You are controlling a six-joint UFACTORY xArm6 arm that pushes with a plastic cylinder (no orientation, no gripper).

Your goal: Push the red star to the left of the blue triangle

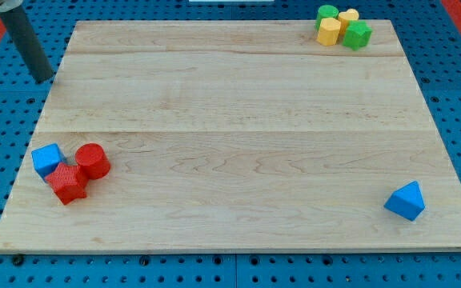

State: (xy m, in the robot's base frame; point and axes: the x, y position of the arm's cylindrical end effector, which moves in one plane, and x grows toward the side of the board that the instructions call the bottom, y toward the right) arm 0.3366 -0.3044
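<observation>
The red star [68, 182] lies near the view's bottom left corner of the wooden board [238, 104]. It touches a red cylinder [93, 160] on its upper right and a blue cube [47, 159] on its upper left. The blue triangle [406, 201] sits alone at the view's bottom right. My tip [46, 81] rests at the view's upper left, just off the board's left edge, well above the red star and far from the blue triangle.
A cluster stands at the view's top right corner: a green cylinder [326, 14], a yellow block [330, 31], a yellow piece [348, 16] and a green star-like block [358, 35]. A blue pegboard [454, 96] surrounds the board.
</observation>
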